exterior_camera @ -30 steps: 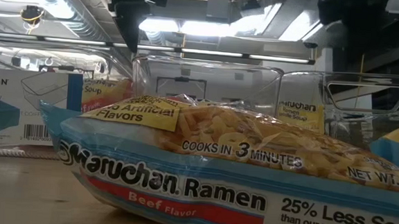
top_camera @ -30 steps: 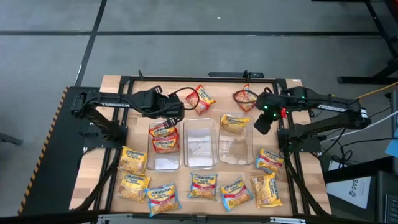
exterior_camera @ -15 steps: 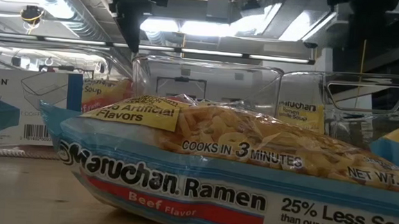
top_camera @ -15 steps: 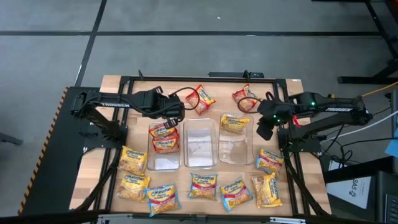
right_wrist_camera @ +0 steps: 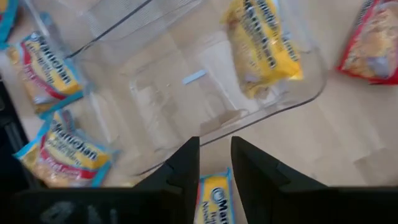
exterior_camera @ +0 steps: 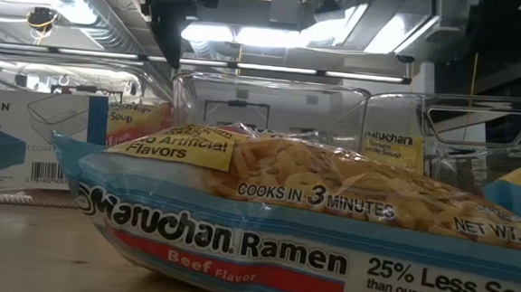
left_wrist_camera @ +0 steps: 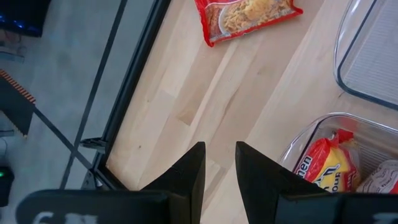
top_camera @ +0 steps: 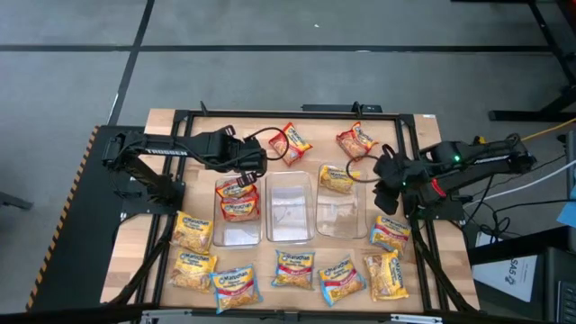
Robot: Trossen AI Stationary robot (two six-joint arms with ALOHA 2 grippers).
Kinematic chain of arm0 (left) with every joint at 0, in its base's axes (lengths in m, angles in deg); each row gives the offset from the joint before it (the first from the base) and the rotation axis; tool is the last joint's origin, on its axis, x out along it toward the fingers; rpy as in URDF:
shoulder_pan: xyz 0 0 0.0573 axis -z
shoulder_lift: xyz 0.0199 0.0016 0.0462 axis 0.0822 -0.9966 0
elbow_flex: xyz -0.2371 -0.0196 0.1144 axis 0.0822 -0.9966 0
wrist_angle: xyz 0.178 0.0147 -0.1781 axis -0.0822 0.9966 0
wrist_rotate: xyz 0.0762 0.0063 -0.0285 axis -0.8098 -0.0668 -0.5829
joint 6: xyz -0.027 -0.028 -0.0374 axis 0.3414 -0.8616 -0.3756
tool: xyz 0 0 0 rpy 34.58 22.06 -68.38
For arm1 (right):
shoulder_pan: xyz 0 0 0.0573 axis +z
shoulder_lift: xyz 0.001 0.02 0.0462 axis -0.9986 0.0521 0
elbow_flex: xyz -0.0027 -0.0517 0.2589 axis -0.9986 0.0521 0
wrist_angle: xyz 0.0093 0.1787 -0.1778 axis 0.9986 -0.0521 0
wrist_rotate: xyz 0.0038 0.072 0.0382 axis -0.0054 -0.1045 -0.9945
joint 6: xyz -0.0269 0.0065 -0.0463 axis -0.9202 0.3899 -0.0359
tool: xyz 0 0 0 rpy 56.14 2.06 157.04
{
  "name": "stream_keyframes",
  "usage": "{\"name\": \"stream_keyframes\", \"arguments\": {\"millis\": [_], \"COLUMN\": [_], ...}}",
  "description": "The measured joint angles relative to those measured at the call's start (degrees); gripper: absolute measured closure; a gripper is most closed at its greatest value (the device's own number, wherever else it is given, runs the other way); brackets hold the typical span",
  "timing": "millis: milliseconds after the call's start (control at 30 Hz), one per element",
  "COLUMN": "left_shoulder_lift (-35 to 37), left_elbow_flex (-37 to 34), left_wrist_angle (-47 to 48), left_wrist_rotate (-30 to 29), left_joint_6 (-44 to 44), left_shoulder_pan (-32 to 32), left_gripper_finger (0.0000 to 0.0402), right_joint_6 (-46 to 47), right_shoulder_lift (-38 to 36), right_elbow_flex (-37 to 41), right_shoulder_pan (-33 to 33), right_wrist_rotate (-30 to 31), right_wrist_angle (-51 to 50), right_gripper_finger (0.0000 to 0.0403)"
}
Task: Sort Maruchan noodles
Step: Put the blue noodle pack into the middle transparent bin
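Observation:
Three clear bins stand side by side mid-table. The left bin [top_camera: 238, 211] holds red noodle packets [left_wrist_camera: 329, 165], the middle bin [top_camera: 290, 209] holds none, and the right bin [top_camera: 340, 205] holds a yellow packet [right_wrist_camera: 264, 46]. Two red packets [top_camera: 292, 141] [top_camera: 357, 141] lie flat at the far side. Several yellow and blue packets [top_camera: 293, 268] lie in a row along the near edge. My left gripper [left_wrist_camera: 219, 168] hangs open over the left bin's far end. My right gripper [right_wrist_camera: 215, 155] hangs open beside the right bin's right wall, above a packet [top_camera: 390, 232]. Neither holds anything.
A black frame [top_camera: 270, 114] borders the wooden table, and cables trail at its far edge and right side. In the low view a blue beef-flavour packet [exterior_camera: 264, 228] fills the foreground in front of the bins. Bare wood shows between the bins and the far packets.
My right gripper has swung toward the table's near edge and a little rightward, rolling as it went. It has come off the far red packet, which now shows uncovered, and stands beside the right bin. No packet has moved.

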Motion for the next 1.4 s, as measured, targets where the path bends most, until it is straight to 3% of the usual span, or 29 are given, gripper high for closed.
{"name": "stream_keyframes", "arguments": {"millis": [200, 433, 633, 833, 1400], "left_shoulder_lift": [0.0, 0.0, 0.0, 0.0, 0.0], "left_elbow_flex": [0.0, 0.0, 0.0, 0.0, 0.0], "left_wrist_angle": [-0.05, -0.06, -0.07, -0.12, -0.13], "left_wrist_rotate": [-0.08, -0.08, -0.08, -0.08, -0.05], "left_joint_6": [0.04, 0.06, 0.08, 0.1, 0.06], "left_shoulder_pan": [0.0, 0.0, 0.0, 0.0, -0.02], "left_gripper_finger": [0.0319, 0.0319, 0.0319, 0.0319, 0.0319], "right_joint_6": [9.68, 25.38, 32.38, 36.03, 37.56], "right_shoulder_lift": [0.09, 0.11, 0.09, 0.11, 0.09], "right_elbow_flex": [3.88, 14.41, 20.21, 26.42, 35.93], "right_shoulder_pan": [6.87, 12.6, 16.51, 19.82, 19.92], "right_wrist_rotate": [-0.53, -7.83, -10.0, -14.28, -9.54], "right_wrist_angle": [1.77, -1.11, 1.01, 8.83, 22.66], "right_gripper_finger": [0.0306, 0.0306, 0.0306, 0.0306, 0.0306]}}
